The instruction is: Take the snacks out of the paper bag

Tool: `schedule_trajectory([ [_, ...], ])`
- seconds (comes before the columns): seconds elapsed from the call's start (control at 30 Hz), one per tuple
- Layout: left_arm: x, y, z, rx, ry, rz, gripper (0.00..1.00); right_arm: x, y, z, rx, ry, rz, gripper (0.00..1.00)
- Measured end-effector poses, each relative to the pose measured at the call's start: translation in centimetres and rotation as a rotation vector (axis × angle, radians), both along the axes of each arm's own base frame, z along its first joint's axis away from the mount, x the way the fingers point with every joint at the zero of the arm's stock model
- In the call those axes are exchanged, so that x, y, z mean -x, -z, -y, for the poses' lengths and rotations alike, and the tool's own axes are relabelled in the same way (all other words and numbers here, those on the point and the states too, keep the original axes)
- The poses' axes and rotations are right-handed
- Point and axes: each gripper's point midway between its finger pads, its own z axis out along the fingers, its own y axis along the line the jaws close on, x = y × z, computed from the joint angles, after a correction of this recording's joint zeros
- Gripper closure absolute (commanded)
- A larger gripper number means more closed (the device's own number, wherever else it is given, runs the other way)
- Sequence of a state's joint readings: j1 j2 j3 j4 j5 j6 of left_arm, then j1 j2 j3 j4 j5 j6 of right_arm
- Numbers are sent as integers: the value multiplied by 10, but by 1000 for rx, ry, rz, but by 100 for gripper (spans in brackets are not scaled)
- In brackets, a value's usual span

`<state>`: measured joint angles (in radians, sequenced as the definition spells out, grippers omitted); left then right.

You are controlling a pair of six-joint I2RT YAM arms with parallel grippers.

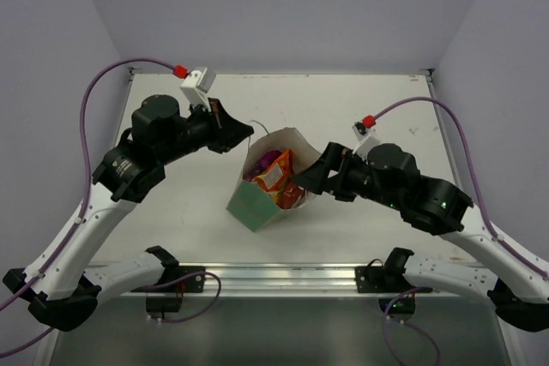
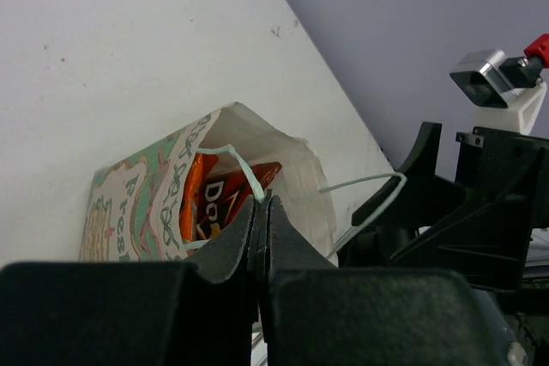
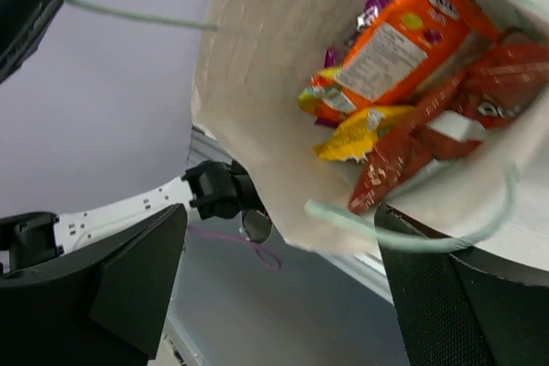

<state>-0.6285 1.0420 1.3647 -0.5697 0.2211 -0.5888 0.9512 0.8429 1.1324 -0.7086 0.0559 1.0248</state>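
From above, the paper bag [image 1: 257,203] is held tilted over the table [image 1: 386,109] with its mouth open and the snacks [image 1: 279,176] inside. The left fingers [image 1: 243,135] are at its far rim and the right fingers [image 1: 310,179] at its right rim.

In the left wrist view, the left fingers are clenched on the bag's string handle [image 2: 244,167].

In the right wrist view, the right fingers are spread wide and grasp nothing, with the bag's near rim between them. An orange packet [image 3: 403,40], a red packet [image 3: 412,147] and a yellow packet [image 3: 356,139] lie inside.

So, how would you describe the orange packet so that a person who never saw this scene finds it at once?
Over the middle of the white table is an open mint-green paper bag. The orange packet lies topmost inside it. It alone shows a white printed panel; the other snacks are red, yellow and purple.
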Motion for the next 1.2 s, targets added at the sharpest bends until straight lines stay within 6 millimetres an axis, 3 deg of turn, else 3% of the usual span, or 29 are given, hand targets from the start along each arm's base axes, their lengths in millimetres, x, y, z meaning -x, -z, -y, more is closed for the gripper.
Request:
schedule_trajectory([
  [0.17, 7, -6, -5, 23, -4, 10, 100, -24, -11, -17, 55, 25, 40, 7],
  [0.27, 8, -1, -5, 22, -7, -5, 100, -36, -16, -20, 84, 49, 57, 16],
  [0.3, 8, 2, -5, 20, -7, -11, 100, -40, -18, -20, 96, 60, 61, 23],
  [0.33, 8, 4, -5, 19, -8, -16, 100, -45, -21, -20, 109, 73, 68, 36],
  [0.47, 7, 6, -5, 21, -11, -21, 100, -61, -25, -21, 185, 105, 93, 66],
  [0.5, 7, 6, -5, 23, -13, -23, 100, -65, -28, -22, 202, 108, 103, 85],
  [0.57, 7, 9, -5, 22, -18, -28, 100, -75, -35, -24, 242, 115, 126, 100],
  [0.7, 6, 18, -5, 23, -29, -48, 100, -101, -50, -27, 296, 121, 156, 100],
  [0.87, 3, 14, -2, 54, -31, -45, 100, -137, -58, -26, 347, 120, 164, 100],
  [1.07, 5, 10, 6, 103, -5, -55, 100, -174, -66, -42, 383, 47, 187, 97],
  [1.17, 5, 14, 10, 122, 9, -67, 100, -180, -56, -50, 408, 7, 179, 84],
  [1.2, 5, 15, 11, 125, 12, -72, 100, -180, -50, -50, 420, -3, 170, 72],
])
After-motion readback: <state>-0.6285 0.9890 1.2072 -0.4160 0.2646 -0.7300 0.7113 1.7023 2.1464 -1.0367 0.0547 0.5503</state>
